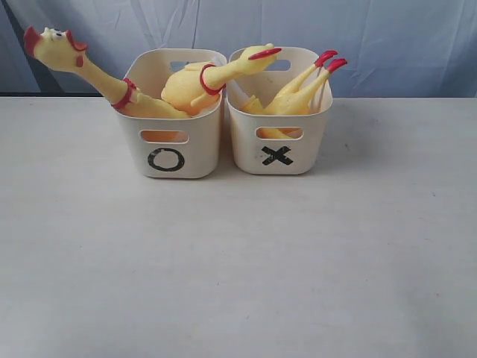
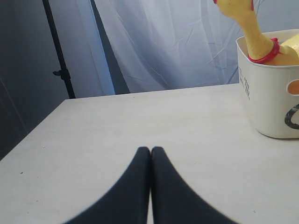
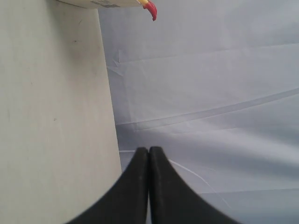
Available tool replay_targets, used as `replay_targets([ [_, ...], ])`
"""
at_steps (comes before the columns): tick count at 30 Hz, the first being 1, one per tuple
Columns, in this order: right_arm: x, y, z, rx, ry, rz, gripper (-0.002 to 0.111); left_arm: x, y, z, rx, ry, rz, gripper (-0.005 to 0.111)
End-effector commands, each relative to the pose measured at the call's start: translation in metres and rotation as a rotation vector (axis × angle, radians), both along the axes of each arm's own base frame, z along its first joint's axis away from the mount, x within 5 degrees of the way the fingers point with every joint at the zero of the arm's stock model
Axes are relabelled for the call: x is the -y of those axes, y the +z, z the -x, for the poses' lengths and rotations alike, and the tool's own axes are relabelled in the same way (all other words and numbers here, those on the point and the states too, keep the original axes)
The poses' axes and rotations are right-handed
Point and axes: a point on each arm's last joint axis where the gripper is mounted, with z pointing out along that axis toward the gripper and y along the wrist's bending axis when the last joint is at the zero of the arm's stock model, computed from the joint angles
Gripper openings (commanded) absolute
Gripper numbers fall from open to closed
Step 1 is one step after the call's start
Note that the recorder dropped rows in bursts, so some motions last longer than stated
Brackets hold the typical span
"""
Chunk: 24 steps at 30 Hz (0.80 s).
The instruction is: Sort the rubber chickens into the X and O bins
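Note:
Two cream bins stand side by side at the back of the table: the O bin (image 1: pixel 175 142) on the left, the X bin (image 1: pixel 279 145) on the right. Two rubber chickens lie in the O bin: one (image 1: pixel 82 63) sticks its head out over the left rim, the other (image 1: pixel 216 74) leans its neck toward the X bin. A third chicken (image 1: pixel 302 89) sits head-down in the X bin, red feet up. Neither gripper shows in the exterior view. My left gripper (image 2: pixel 150 150) is shut and empty above bare table, left of the O bin (image 2: pixel 268 93). My right gripper (image 3: pixel 149 149) is shut and empty.
A pale blue cloth backdrop (image 1: pixel 373 37) hangs behind the table (image 1: pixel 238 261). In the left wrist view a dark stand pole (image 2: pixel 58 51) rises beyond the table's far left corner. The right wrist view looks along the table's edge (image 3: pixel 110 93), with a red chicken foot (image 3: pixel 151 9) at the frame's border.

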Motion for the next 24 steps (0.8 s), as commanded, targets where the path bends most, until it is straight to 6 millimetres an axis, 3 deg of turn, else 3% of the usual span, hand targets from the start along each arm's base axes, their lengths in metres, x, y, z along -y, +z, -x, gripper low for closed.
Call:
replay_targets([
  [1, 0.0002, -0.0014, 0.0, 0.009, -0.004, -0.001, -0.001, 0.0001, 0.0006, 0.0001, 0.018, -0.001, -0.007, 0.0],
  [15, 0.0002, -0.0013, 0.0, 0.011, -0.004, -0.004, -0.001, 0.0001, 0.0007, 0.0001, 0.02, -0.001, -0.007, 0.0],
  [18, -0.0018, -0.0015, 0.0002, -0.001, 0.004, -0.098, -0.001, 0.0001, 0.0007, 0.0001, 0.02, -0.001, -0.007, 0.0],
  [20, -0.0038, -0.0013, 0.0004, -0.022, -0.007, -0.314, -0.001, 0.0001, 0.0007, 0.0001, 0.02, -0.001, -0.007, 0.0],
  [23, -0.0074, -0.0006, 0.0008, -0.091, -0.052, -0.874, -0.001, 0.0001, 0.0007, 0.0001, 0.02, -0.001, -0.007, 0.0],
  [24, -0.0077, -0.0005, 0.0008, -0.104, -0.065, -0.974, -0.001, 0.0001, 0.0006, 0.0001, 0.018, -0.001, -0.007, 0.0],
])
